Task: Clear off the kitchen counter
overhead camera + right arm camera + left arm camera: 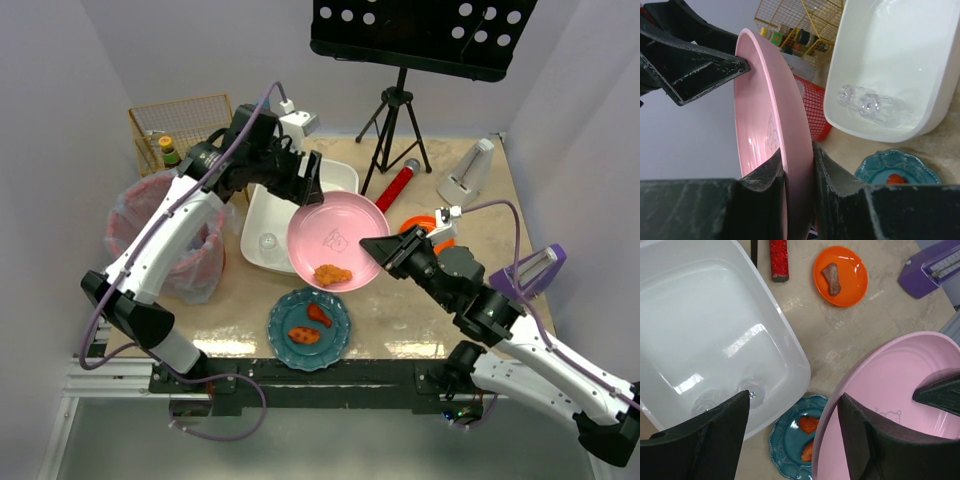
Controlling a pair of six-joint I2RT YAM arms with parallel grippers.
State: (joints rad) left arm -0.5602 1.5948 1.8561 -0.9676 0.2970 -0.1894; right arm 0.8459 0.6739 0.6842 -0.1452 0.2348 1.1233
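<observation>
A pink plate [335, 238] hangs tilted above the beige kitchen counter [405, 305], with a piece of fried food [332, 274] on its low edge. My right gripper [799, 170] is shut on the plate's near-right rim [790, 150]. My left gripper [792, 435] is open at the plate's far rim; one finger [875, 440] is over the plate's inside and the other finger [705, 440] is over the white tub [715, 330]. Below the pink plate sits a teal plate [310, 328] with two food pieces.
The white tub [262, 222] holds two clear glasses [268, 243]. An orange plate [840, 275] with a food piece, a red cylinder [397, 185], a tripod [395, 125], a white wedge-shaped object [470, 170] and a purple object [530, 270] are to the right. A bagged red bin [160, 235] and a yellow wire basket [180, 125] stand to the left.
</observation>
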